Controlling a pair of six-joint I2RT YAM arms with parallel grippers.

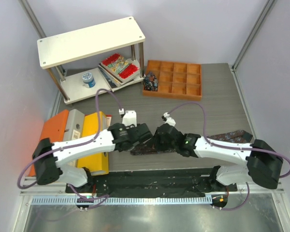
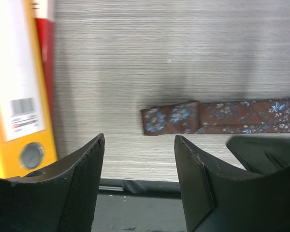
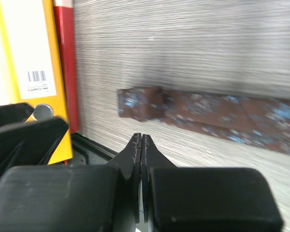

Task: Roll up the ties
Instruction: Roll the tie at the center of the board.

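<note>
Here the left claw [image 2: 139, 145] gapes, right claw [image 3: 141, 141] closed, above tie [image 2: 232, 116].

Matt woven cloth on the tie [image 2: 217, 117], brown with a blue floral print. table [image 2: 159, 58] is matt grey wood-grain laminate, finely streaked. left gripper [image 2: 139, 140] fingers [image 2: 82, 188] are black matt plastic with grainy pads. yellow binder [image 2: 2, 159] has a glossy cover, paper label and metal ring. orange tray [image 1: 174, 95] is smooth plastic. shelf [image 1: 89, 41] is white matt board on shiny metal posts.
</note>
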